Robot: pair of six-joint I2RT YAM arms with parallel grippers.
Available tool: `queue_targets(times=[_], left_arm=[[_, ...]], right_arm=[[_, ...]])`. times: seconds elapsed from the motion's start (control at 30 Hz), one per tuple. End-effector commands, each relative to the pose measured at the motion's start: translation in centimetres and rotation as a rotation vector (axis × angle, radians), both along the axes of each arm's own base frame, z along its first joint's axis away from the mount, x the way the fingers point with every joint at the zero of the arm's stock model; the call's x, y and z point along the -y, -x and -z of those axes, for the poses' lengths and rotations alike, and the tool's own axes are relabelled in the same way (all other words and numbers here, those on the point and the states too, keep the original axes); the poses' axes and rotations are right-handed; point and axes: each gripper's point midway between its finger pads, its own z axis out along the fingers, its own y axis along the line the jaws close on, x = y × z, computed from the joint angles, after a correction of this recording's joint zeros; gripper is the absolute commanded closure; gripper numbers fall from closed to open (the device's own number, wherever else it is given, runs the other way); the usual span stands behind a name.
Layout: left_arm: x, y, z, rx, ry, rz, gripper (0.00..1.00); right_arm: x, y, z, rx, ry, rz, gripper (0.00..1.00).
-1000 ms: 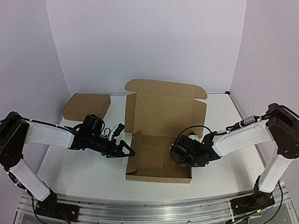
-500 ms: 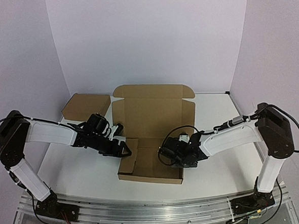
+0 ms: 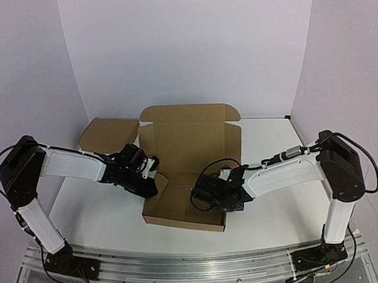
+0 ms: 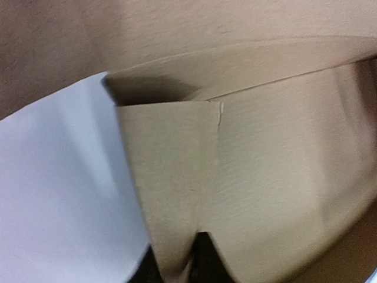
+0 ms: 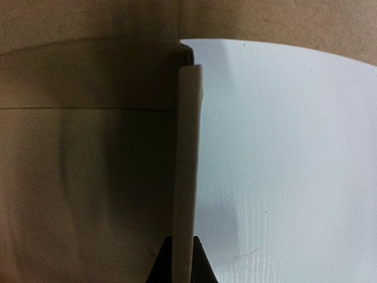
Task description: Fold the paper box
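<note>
**Current step.** The paper box [image 3: 177, 207] lies at the middle of the worktop [image 3: 274, 175], its tray part towards the near edge and its lid panel [image 3: 188, 132] standing upright towards the far edge. The step in hand appears to be raising and setting the tray's side walls.

- The left hand [image 3: 151, 180] is at the tray's left side, closing on the left side flap [image 4: 171, 177].
- The right hand [image 3: 224, 190] is at the tray's right side, closed on the right side wall [image 5: 187, 165].

A ready-made box [image 3: 109, 133] sits at the far left corner of the worktop, right beside the open lid.

**Next move.** The next move probably calls for turning each side panel inward without dragging the tray across the worktop (the cardboard is light and will slide readily). The lid must stay clear until both sides are set.

**View comparison.**

- The top view shows the whole layout and the open lid, but not the pinch itself.
- The left wrist view shows the flap running down between the fingers [image 4: 203, 262], and a slit at its upper corner.
- The right wrist view shows the wall edge-on, clamped between the fingertips [image 5: 165, 271], with bare worktop to its right.
</note>
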Motion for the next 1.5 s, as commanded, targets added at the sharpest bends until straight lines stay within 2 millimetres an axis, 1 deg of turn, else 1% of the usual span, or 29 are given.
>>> queue_targets(times=[0.0, 0.03, 0.1, 0.17, 0.2, 0.23, 0.27, 0.3, 0.33, 0.37, 0.47, 0.5, 0.57, 0.63, 0.7, 0.77, 0.8, 0.83, 0.9, 1.0, 1.07, 1.1, 1.17, 1.27, 1.33, 1.37, 1.43, 1.47], left_arm=[[-2.9, -1.0, 2.4, 0.042, -0.210, -0.024, 0.97], [-3.1, -1.2, 2.4, 0.052, -0.226, -0.027, 1.00], [-3.3, -1.5, 2.5, 0.064, -0.263, -0.033, 1.00], [-3.0, -1.9, 2.4, 0.076, -0.282, -0.033, 1.00], [-2.7, -2.0, 2.3, 0.076, -0.285, -0.035, 0.98], [-2.4, -2.1, 2.3, 0.072, -0.287, -0.039, 0.92], [-2.1, -2.3, 2.3, 0.065, -0.287, -0.048, 0.80], [-1.7, -2.6, 2.3, 0.055, -0.284, -0.063, 0.71], [-1.2, -3.1, 2.2, 0.045, -0.275, -0.087, 0.66], [-0.7, -3.7, 2.0, 0.039, -0.265, -0.109, 0.62], [0.3, -4.7, 1.5, 0.032, -0.250, -0.141, 0.63], [0.6, -5.0, 1.4, 0.030, -0.245, -0.143, 0.66], [0.6, -5.2, 1.6, 0.021, -0.258, -0.162, 0.72], [0.5, -5.2, 1.4, 0.015, -0.262, -0.181, 0.68], [0.9, -5.1, 0.6, 0.009, -0.229, -0.177, 0.57], [1.5, -4.9, -0.4, 0.008, -0.184, -0.174, 0.51], [1.6, -5.0, -0.7, 0.014, -0.170, -0.176, 0.51], [1.5, -5.1, -0.8, 0.018, -0.169, -0.184, 0.55], [1.0, -5.3, -0.2, 0.027, -0.196, -0.195, 0.69], [0.3, -5.2, 0.9, 0.029, -0.239, -0.193, 0.81], [-0.2, -5.0, 1.4, 0.027, -0.265, -0.194, 0.94], [-0.5, -4.9, 1.6, 0.027, -0.276, -0.193, 0.98], [-0.9, -4.6, 2.3, 0.025, -0.292, -0.182, 1.00], [-2.4, -4.0, 4.1, 0.017, -0.370, -0.177, 1.00], [-3.2, -3.9, 4.6, 0.017, -0.415, -0.173, 1.00], [-3.0, -3.9, 4.4, 0.018, -0.407, -0.163, 1.00], [-1.6, -4.1, 3.2, 0.028, -0.343, -0.131, 1.00], [-1.0, -4.2, 2.7, 0.034, -0.318, -0.117, 1.00]], right_arm=[[-4.0, 1.9, -1.7, -0.005, -0.089, -0.106, 1.00], [-3.7, 2.1, -1.4, -0.011, -0.085, -0.103, 1.00], [-3.5, 2.3, -1.0, -0.023, -0.076, -0.110, 1.00], [-3.4, 2.4, -0.8, -0.030, -0.070, -0.113, 1.00], [-3.5, 2.4, -0.6, -0.033, -0.067, -0.116, 1.00], [-3.7, 2.4, -0.5, -0.037, -0.065, -0.121, 1.00], [-4.1, 2.4, -0.5, -0.043, -0.069, -0.130, 1.00], [-4.4, 2.4, -0.4, -0.050, -0.069, -0.136, 1.00], [-4.6, 2.5, -0.1, -0.062, -0.070, -0.143, 1.00], [-4.8, 2.7, 0.1, -0.074, -0.071, -0.149, 1.00], [-4.9, 3.4, 0.6, -0.091, -0.080, -0.179, 1.00], [-4.6, 3.7, 0.9, -0.099, -0.082, -0.187, 1.00], [-4.3, 3.9, 1.0, -0.099, -0.095, -0.189, 1.00], [-4.2, 4.1, 1.0, -0.096, -0.111, -0.195, 1.00], [-3.8, 4.2, 1.4, -0.102, -0.107, -0.194, 1.00], [-3.7, 4.4, 1.6, -0.107, -0.103, -0.194, 1.00], [-3.6, 4.4, 1.7, -0.106, -0.102, -0.192, 1.00], [-3.7, 4.3, 1.7, -0.105, -0.103, -0.191, 1.00], [-3.9, 4.3, 1.6, -0.102, -0.106, -0.195, 1.00], [-4.2, 4.4, 1.6, -0.105, -0.110, -0.206, 1.00], [-4.2, 4.6, 1.7, -0.107, -0.109, -0.210, 1.00], [-4.2, 4.6, 1.7, -0.106, -0.111, -0.208, 1.00], [-4.1, 4.7, 1.7, -0.104, -0.110, -0.206, 1.00], [-4.3, 4.7, 1.5, -0.101, -0.112, -0.211, 1.00], [-4.5, 4.8, 1.4, -0.102, -0.116, -0.218, 1.00], [-4.6, 4.8, 1.4, -0.104, -0.117, -0.220, 1.00], [-4.5, 5.0, 1.4, -0.109, -0.120, -0.219, 0.99], [-4.3, 5.0, 1.4, -0.108, -0.121, -0.214, 0.95]])
